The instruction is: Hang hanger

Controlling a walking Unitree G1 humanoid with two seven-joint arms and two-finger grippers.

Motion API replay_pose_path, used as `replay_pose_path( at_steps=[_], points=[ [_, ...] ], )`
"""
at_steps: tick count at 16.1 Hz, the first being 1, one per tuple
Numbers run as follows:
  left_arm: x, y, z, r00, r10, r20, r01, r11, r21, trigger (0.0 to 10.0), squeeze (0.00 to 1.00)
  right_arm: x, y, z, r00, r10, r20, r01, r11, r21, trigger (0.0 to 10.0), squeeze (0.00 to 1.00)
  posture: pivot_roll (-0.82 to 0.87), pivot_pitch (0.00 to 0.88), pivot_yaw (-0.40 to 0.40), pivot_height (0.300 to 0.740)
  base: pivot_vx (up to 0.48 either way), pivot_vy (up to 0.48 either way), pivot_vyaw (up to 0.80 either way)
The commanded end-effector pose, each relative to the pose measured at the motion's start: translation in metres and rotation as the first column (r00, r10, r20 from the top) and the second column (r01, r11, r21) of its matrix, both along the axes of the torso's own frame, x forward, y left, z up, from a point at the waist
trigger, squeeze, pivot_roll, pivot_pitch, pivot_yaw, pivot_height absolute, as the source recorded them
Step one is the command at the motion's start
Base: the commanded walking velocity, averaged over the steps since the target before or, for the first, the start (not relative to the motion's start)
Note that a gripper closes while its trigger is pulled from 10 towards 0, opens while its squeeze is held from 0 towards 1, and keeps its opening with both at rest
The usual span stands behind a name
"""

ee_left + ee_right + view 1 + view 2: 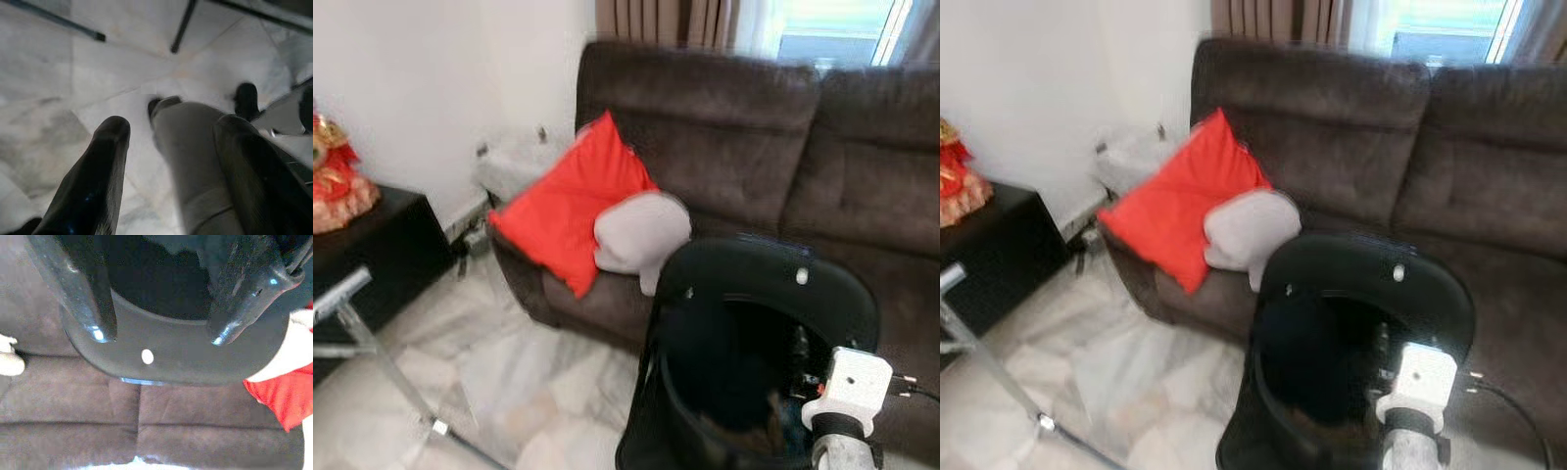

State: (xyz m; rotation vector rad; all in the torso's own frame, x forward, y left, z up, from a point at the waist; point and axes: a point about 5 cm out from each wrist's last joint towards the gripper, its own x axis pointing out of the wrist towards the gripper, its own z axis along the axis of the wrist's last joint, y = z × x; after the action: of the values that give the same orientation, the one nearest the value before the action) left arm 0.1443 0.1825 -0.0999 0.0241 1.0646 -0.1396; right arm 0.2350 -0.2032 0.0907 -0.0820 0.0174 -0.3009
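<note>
The right gripper (159, 335), fingers apart, hovers over the wide rim of a black laundry basket (759, 284); the left gripper (176, 161) hangs above the marble floor (58, 88), fingers also apart. Beyond the basket, a red cushion (573, 201) and a grey cushion (641, 230) lie on the brown sofa (754, 127). I cannot tell where the hanger is.

basket (759, 284) before sofa (783, 147) | cushions (573, 211) on sofa's left end | cabinet (382, 250) far left

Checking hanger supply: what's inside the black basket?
The black basket holds dark contents, possibly clothes, too shadowed to identify; no hanger can be made out. The right tool hangs over its rim, fingers apart. The basket's depths are hidden in shadow.
</note>
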Motion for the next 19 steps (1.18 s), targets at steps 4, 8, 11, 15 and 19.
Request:
replay_pose_path(
  at_steps=[4,8,11,15,19],
  points=[
    [-0.005,0.012,0.000,1.000,0.009,-0.012,-0.008,0.999,0.036,10.0,0.00,0.006,0.007,-0.003,0.998,0.048,-0.039,-0.047,0.999,0.017,10.0,0.00,-0.03,0.028,0.039,0.740,0.000,0.000,0.00],
    [-0.004,0.013,0.000,1.000,0.007,-0.013,-0.007,0.999,0.036,10.0,0.00,0.024,0.003,0.002,0.992,0.104,-0.069,-0.104,0.995,-0.008,10.0,0.00,-0.03,0.033,0.047,0.740,0.000,0.000,0.00],
    [-0.004,0.012,0.000,1.000,0.007,-0.013,-0.007,0.999,0.036,10.0,0.00,0.059,-0.007,-0.002,0.954,0.180,-0.240,-0.202,0.977,-0.067,10.0,0.00,-0.03,0.033,0.059,0.740,0.000,0.000,0.00],
    [-0.003,0.013,0.000,1.000,0.000,-0.014,0.000,0.999,0.039,10.0,0.00,0.085,-0.011,-0.016,0.874,0.287,-0.392,-0.326,0.945,-0.036,10.0,0.00,-0.03,0.037,0.068,0.740,0.000,0.000,0.00],
    [-0.003,0.014,0.001,1.000,0.006,-0.011,-0.005,0.999,0.041,10.0,0.00,0.099,-0.004,-0.017,0.795,0.429,-0.430,-0.464,0.885,0.025,10.0,0.56,0.01,0.039,0.074,0.740,0.000,0.000,0.00]
  ],
)
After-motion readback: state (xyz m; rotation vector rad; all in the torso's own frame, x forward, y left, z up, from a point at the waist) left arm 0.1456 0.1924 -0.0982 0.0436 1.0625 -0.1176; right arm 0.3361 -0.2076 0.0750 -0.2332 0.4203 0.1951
